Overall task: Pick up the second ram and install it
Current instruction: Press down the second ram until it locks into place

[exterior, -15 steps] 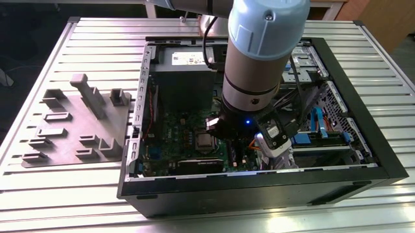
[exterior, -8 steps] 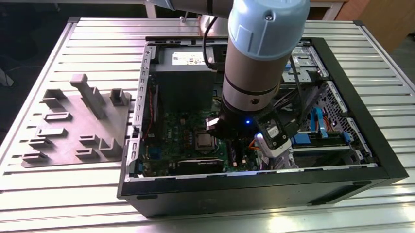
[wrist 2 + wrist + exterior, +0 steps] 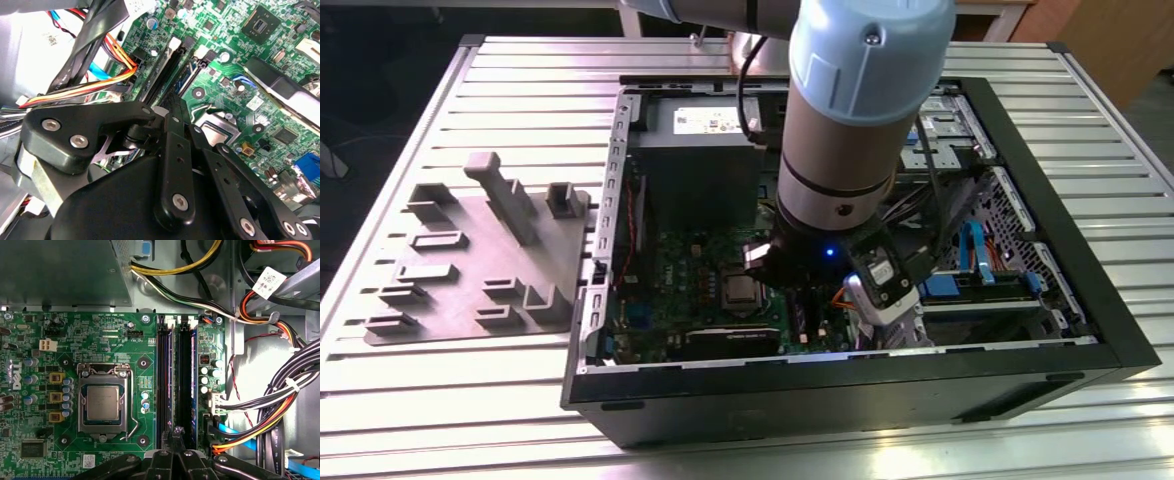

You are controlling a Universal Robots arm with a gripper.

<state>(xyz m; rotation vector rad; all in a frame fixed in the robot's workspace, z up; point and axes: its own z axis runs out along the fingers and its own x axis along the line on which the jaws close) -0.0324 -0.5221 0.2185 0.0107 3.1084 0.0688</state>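
Observation:
The second ram is a thin blue-green strip standing on edge in a black slot of the green motherboard, beside the CPU socket. In the second wrist view the ram runs away from the fingertips. My gripper is low over the near end of that slot with its fingers together and nothing between them; whether it touches the strip is unclear. The gripper shows its black linkage close above the board. A similar strip stands in a slot nearer the cables. My arm reaches down into the open computer case.
Bundled orange, yellow, black and blue cables lie close beside the slots. The grey power-supply box fills the case's far left corner. A grey fixture plate with upright holders lies on the slatted table at the exterior view's left.

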